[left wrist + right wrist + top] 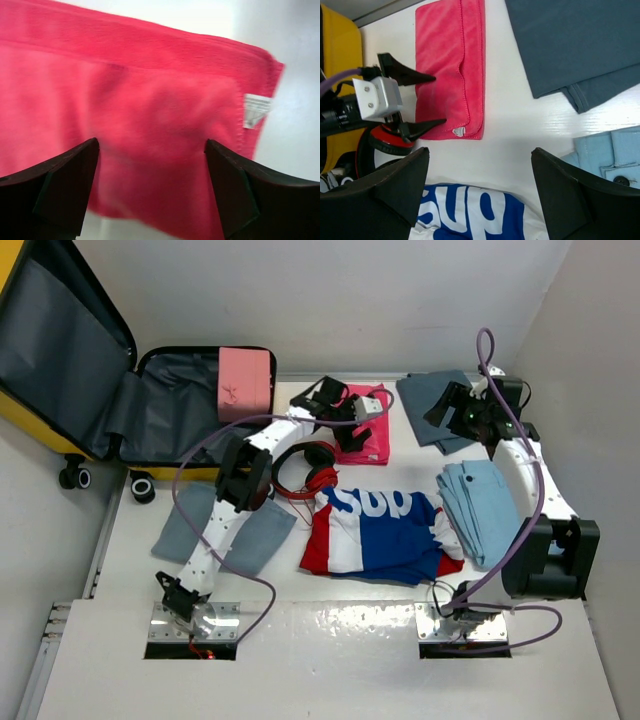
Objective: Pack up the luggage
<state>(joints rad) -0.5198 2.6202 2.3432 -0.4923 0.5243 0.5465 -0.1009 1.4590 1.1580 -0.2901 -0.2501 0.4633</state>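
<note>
The left gripper has its jaws spread wide with nothing between them and hangs over the pink towel. The right wrist view shows its dark fingertips lying over the towel's edge; whether they touch the cloth cannot be told. Just beside that gripper lie the red headphones. The right gripper is spread too and holds nothing. It hovers at the far right of the table, by a folded dark blue-grey garment. Nearer the arm bases lie a red, white and blue shirt and a folded light blue garment, close together. A grey cloth lies under the left arm. The luggage lies open at the far left corner, yellow lid raised and grey lining showing, and a small pink case rests inside its lower half, well apart from both grippers
</note>
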